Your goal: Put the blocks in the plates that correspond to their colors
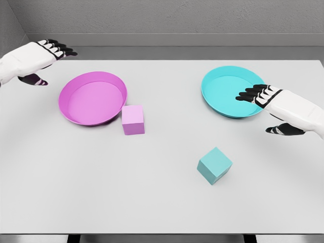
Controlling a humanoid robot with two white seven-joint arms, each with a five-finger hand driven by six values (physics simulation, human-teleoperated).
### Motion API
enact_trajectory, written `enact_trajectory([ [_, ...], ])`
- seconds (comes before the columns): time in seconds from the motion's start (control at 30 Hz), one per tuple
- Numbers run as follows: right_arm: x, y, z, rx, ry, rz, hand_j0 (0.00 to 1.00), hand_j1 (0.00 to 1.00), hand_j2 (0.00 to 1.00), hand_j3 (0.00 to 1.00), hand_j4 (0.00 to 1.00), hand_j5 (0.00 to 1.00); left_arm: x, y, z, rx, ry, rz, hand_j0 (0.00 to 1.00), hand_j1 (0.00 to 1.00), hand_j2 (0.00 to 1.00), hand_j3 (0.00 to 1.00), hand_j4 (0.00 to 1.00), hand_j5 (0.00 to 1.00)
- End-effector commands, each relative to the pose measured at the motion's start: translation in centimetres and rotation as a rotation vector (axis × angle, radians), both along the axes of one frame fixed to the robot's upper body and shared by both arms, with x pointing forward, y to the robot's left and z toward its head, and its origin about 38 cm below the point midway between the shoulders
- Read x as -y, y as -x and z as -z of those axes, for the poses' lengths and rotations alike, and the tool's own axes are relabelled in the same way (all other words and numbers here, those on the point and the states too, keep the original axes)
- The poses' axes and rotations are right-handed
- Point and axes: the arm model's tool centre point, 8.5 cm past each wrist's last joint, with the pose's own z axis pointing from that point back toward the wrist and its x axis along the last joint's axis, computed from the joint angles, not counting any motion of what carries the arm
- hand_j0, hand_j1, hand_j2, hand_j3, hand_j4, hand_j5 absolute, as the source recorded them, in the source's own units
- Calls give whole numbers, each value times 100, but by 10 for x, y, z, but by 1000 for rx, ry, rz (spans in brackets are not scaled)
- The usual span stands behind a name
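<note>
White table (pixel 152 202): I see both forearms cut off at the frame edges. Left hand (pixel 38 55) and right hand (pixel 276 104) hover spread, empty. Teal block (pixel 214 165) sits turned cornerwise; pink block (pixel 133 120) touches pink plate (pixel 66 93).

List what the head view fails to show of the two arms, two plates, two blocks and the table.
- White left arm: cut off by the left edge behind the left hand.
- White right arm: cut off by the right edge behind the right hand.
- Round cyan plate: right rim hidden by that hand.
- White table: underside and legs mostly hidden by the tabletop.
</note>
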Motion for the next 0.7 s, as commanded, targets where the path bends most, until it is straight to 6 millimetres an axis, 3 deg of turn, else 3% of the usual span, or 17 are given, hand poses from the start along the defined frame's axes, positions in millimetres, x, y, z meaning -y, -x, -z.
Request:
enact_trajectory([
  [0.0, 0, 0, -1, 0, -2, -2, 100, 100, 100, 100, 100, 100, -4, 2, -3, 3, -8, -3, 100, 100, 100, 100, 100, 100],
  [0.17, -6, 8, 5, -13, -11, -73, 100, 100, 100, 100, 100, 100, -2, 6, 0, -1, -11, 10, 100, 100, 100, 100, 100, 100],
  [0.23, -12, 15, 22, -107, 61, -122, 100, 100, 100, 100, 100, 100, 27, 18, 4, 4, -28, 102, 100, 100, 100, 100, 100, 100],
  [0.27, -14, 18, 29, -140, 84, -135, 100, 100, 100, 100, 100, 100, 33, 19, 6, -1, -31, 117, 100, 100, 100, 100, 100, 100],
  [0.33, -18, 23, 40, -191, 122, -170, 100, 100, 100, 100, 100, 100, 48, 21, 10, -2, -28, 155, 100, 100, 100, 100, 100, 100],
  [0.43, -23, 28, 49, -232, 149, -212, 100, 100, 100, 100, 100, 100, 88, 31, 15, 1, -26, 264, 100, 100, 100, 100, 100, 100],
  [0.57, -38, 27, 56, -246, 135, -239, 100, 100, 100, 100, 100, 100, 121, 39, 13, 18, -23, 353, 100, 100, 100, 100, 100, 100],
  [0.67, -49, 19, 62, -280, 141, -204, 100, 100, 100, 100, 100, 100, 128, 40, 16, -7, -76, 373, 100, 100, 100, 100, 100, 100],
])
